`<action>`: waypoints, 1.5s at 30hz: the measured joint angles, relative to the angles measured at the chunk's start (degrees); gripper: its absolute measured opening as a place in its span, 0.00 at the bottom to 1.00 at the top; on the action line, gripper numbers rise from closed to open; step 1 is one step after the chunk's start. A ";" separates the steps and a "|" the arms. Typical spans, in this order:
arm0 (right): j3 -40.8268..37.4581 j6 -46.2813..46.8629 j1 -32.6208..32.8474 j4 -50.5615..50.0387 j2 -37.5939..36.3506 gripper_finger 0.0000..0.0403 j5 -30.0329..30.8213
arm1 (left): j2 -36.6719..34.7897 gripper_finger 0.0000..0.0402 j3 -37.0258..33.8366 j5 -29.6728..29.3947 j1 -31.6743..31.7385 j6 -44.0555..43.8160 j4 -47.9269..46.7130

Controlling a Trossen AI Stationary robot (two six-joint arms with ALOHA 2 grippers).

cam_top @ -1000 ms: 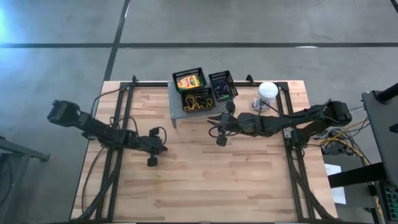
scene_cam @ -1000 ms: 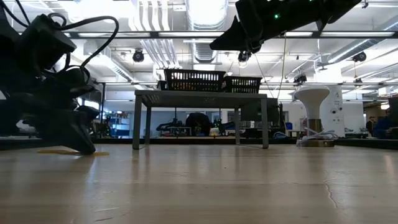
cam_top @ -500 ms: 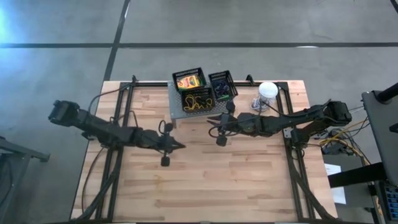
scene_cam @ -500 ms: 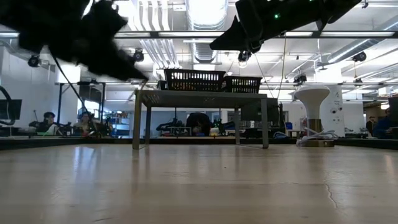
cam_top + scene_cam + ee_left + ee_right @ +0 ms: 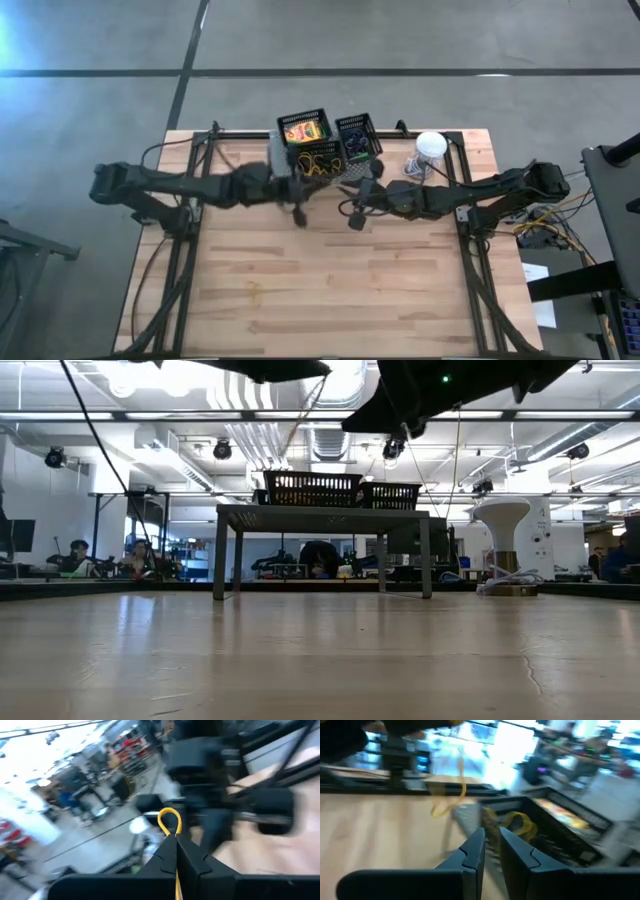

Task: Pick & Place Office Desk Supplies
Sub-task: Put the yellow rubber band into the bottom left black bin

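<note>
We saw the left gripper [image 5: 298,213] stretched toward the grey perforated metal shelf [image 5: 279,165] at the desk's far edge, fingers pinching a thin yellow rubber-band loop [image 5: 169,820]; the right gripper [image 5: 350,215] hovered nearby, fingers slightly apart.

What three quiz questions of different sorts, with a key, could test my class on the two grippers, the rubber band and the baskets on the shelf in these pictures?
1. True or false: the left gripper is shut on a yellow band.
2. Multiple choice: where do the baskets stand? A on the bare table; B on the grey shelf; C on the floor.
3. Fill in: in the high view, the right gripper hangs just in front of the ____.

Key: 1 true; 2 B; 3 shelf.
</note>
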 joint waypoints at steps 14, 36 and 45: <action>-0.75 2.02 7.43 -15.70 -11.04 0.12 20.30 | 9.15 0.00 9.14 -0.52 14.75 1.95 -12.91; -3.45 4.61 8.05 -14.44 -10.49 0.12 20.27 | 7.98 0.11 9.59 -6.70 16.64 1.24 -26.16; -5.10 9.50 7.83 -14.41 -10.49 0.12 20.07 | 6.31 0.33 15.86 -1.46 14.26 -3.39 -37.07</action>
